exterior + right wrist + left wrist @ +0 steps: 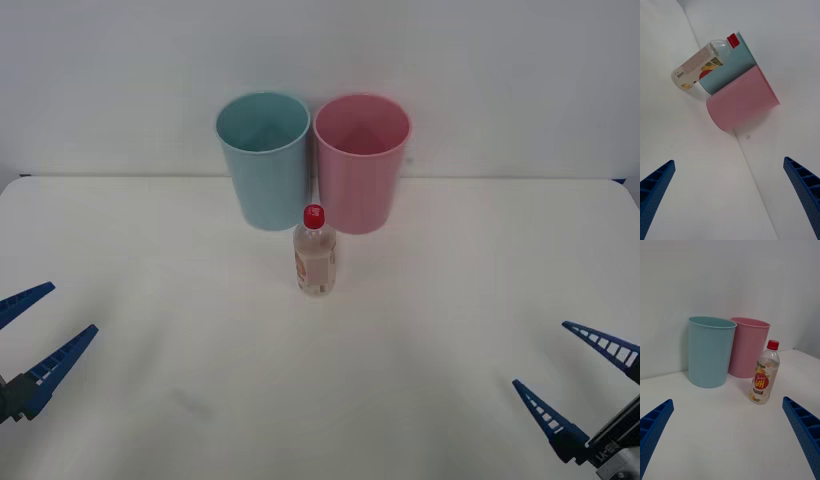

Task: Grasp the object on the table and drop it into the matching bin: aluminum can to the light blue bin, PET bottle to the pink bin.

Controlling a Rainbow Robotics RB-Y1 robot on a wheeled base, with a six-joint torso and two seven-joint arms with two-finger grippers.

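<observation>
PET bottle (315, 252) stands well apart from both pincers.

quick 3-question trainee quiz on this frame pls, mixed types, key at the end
1. True or false: the PET bottle stands upright on the table, in front of the two bins.
2. Which bin sits on the robot's right side?
A. the light blue bin
B. the pink bin
3. Fill in: the left gripper and the right gripper are both ____ and hold nothing.

Key: 1 true; 2 B; 3 open.
</observation>
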